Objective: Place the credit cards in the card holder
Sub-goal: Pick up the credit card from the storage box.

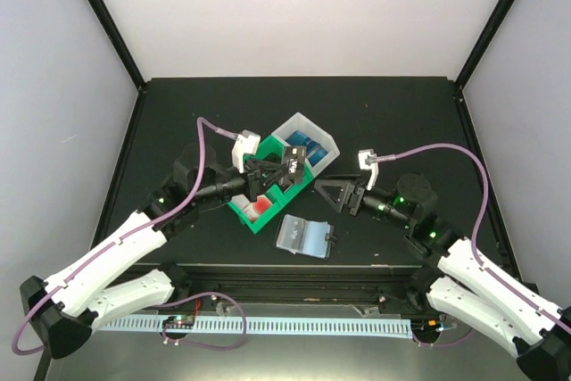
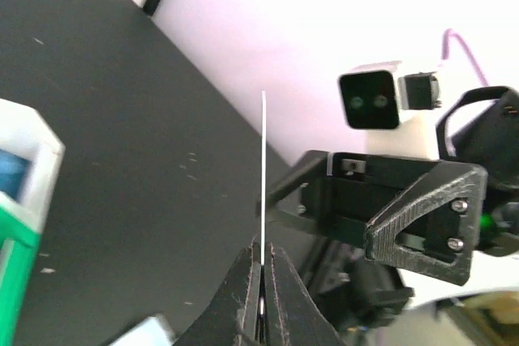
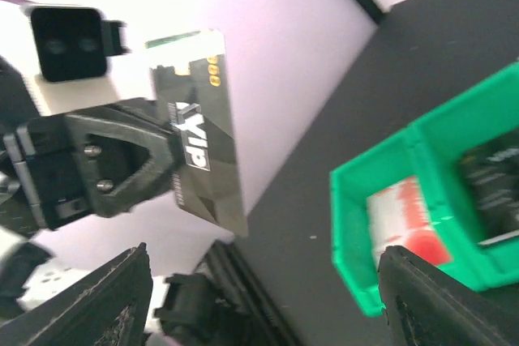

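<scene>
**Card pinched aloft**

Overhead I see white walls [image 1: 294, 6], matte black worktop [image 1: 401, 122], pale blue-grey card holder [image 1: 303, 236] open near its front edge. Left wrist: left fingers [image 2: 243, 301] pinch a black plastic credit card [image 2: 263, 160]. Right wrist: right fingers [image 3: 105, 305] spread.

The left arm [image 1: 107, 260] extends from the near left corner toward the middle of the table. The left gripper [image 2: 262, 263] has its fingers pinched tight on the edge of a black card [image 3: 199, 143], which sticks straight out past the tips. The right arm [image 1: 482, 274] stretches in from the near right, facing the left one. The right gripper [image 3: 268, 305] is spread wide with nothing between its fingers. Its tips seem just short of the left gripper, though the overhead view is too small to be sure.
</scene>
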